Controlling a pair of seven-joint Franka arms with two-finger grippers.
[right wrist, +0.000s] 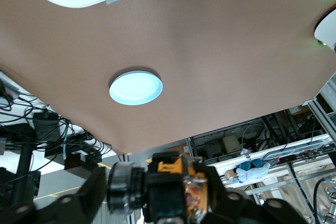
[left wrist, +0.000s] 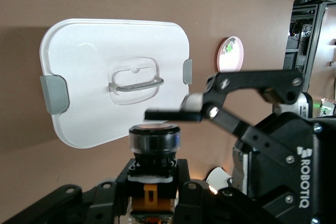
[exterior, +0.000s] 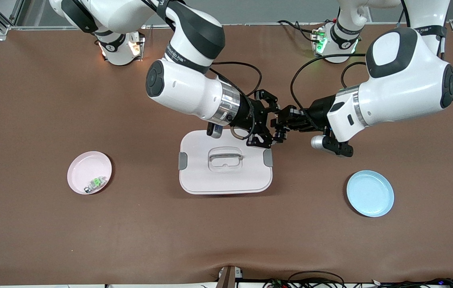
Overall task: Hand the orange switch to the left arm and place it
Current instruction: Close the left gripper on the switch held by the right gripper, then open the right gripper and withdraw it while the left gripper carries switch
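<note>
The orange switch (exterior: 279, 127) is held in the air between both grippers, over the table just off the box's corner toward the left arm's end. My left gripper (exterior: 286, 122) is shut on its black body, seen in the left wrist view (left wrist: 154, 153). My right gripper (exterior: 271, 120) spans the switch end to end, and one of its fingers (left wrist: 173, 114) lies against the cap. In the right wrist view the switch (right wrist: 168, 187) fills the gap between the fingers. The white box (exterior: 226, 176) with grey clasps sits mid-table, lid shut.
A blue plate (exterior: 369, 193) lies toward the left arm's end, nearer the front camera than the box. A pink plate (exterior: 82, 164) toward the right arm's end holds a small green-and-silver component (exterior: 96, 183). Black cables hang from both wrists above the box.
</note>
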